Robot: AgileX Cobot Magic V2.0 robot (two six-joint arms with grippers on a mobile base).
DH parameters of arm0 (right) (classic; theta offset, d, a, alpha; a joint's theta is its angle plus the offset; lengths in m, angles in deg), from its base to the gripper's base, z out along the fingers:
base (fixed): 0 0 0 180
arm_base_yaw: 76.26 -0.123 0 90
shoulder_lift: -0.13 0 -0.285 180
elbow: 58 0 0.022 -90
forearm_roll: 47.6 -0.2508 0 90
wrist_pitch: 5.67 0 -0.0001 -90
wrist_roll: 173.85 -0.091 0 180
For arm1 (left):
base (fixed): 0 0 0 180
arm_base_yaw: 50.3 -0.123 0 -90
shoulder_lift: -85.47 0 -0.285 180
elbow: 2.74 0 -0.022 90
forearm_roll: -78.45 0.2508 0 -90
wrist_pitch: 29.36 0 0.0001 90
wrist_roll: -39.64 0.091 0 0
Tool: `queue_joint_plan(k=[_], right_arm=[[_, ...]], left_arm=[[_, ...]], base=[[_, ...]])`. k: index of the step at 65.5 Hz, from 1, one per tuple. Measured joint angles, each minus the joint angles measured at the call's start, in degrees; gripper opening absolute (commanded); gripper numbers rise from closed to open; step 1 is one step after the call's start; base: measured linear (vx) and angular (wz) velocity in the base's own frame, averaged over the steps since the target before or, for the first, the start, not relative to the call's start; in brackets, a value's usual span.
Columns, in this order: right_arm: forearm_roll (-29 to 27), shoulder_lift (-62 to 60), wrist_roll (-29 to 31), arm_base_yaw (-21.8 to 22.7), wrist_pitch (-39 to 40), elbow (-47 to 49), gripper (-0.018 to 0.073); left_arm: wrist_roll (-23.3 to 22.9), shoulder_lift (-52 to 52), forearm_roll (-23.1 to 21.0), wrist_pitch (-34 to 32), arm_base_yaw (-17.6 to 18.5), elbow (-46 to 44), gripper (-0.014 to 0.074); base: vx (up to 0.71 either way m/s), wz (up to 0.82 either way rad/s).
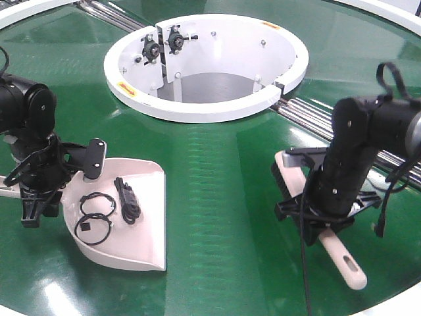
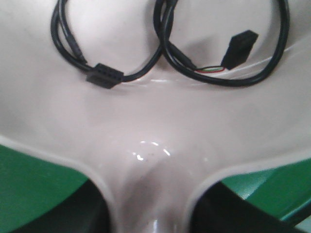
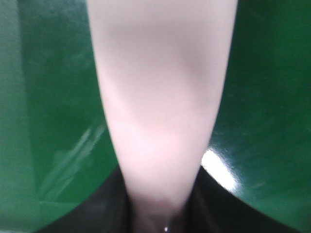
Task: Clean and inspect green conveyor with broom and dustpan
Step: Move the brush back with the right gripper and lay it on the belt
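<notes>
1. Green conveyor (image 1: 217, 164) fills the whole place, dark and shiny, with a white ring hub (image 1: 289, 59) and steel roller strips (image 1: 309, 110) behind.
2. The left claw (image 1: 36, 197) is closed tight on the handle of the dustpan (image 1: 148, 240). The pan lies flat on the belt at the left, with black cables (image 1: 95, 220) inside it.
3. The right claw (image 1: 329, 210) is closed tight on the broom (image 1: 345, 257), over at the right.
4. The broom is to the right of the pan, well apart, with bare belt between. The pan's wide mouth faces the broom. The broom's long line runs from its bristles, up and left, to its slotted end, down and right. I think a sweep has to go left, toward that mouth.
5. The left wrist view shows a small plug (image 2: 240, 46) with coloured wires, while the front view shows only black loops. The right wrist view shows just the broom's pale back, blurry, and no bristles.
</notes>
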Motion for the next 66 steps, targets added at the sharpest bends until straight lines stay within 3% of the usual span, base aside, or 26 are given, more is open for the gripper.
queue_joint_plan(k=[34, 66], right_arm=[[-0.22, 0.44, 1.77, 0.0, 2.12, -3.1, 0.002], [-0.22, 0.44, 1.84, 0.0, 2.24, -3.1, 0.0141]], left_arm=[[0.0, 0.0, 0.0, 0.0, 0.0, 0.0, -0.0006], [0.0, 0.0, -0.16, 0.0, 0.0, 0.0, -0.0006]], base=[[0.0, 0.0], [0.0, 0.0]])
